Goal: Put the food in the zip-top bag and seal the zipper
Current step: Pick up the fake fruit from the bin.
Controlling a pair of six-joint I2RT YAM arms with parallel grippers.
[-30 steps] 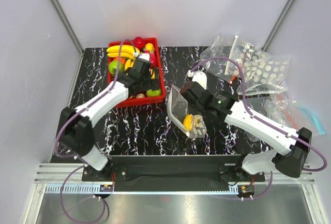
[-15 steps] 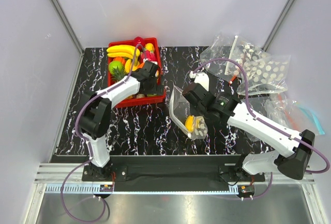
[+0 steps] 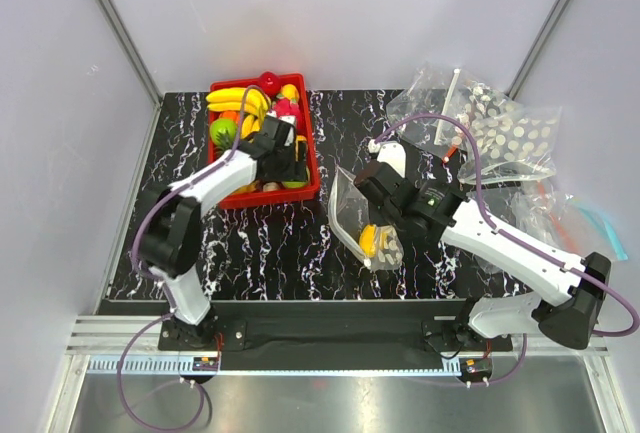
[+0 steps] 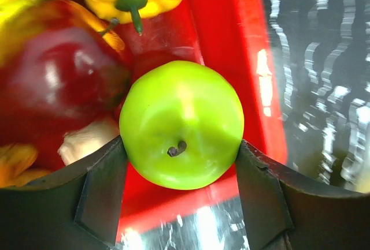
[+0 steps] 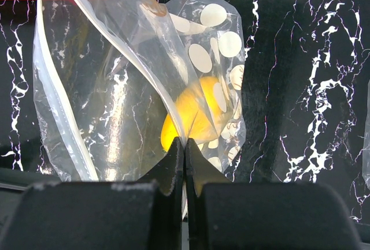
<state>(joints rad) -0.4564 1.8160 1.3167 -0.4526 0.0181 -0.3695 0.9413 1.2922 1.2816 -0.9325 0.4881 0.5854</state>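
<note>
Left gripper [image 4: 180, 163], wide before, now grasped the green apple [image 4: 182, 117]; right gripper [image 5: 184, 146] stayed clenched on the zip-top bag [image 5: 115, 100].

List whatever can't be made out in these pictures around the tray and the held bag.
Top view: the left hand is hidden under its own wrist; only a sliver of the green apple shows.
Left wrist view: whether the fingers already press the apple is unclear; the red fruit is blurred.
Right wrist view: the yellow fruit sits inside the zip-top bag, its kind lost in crinkled film; the right hand covers the bag's lower edge.
</note>
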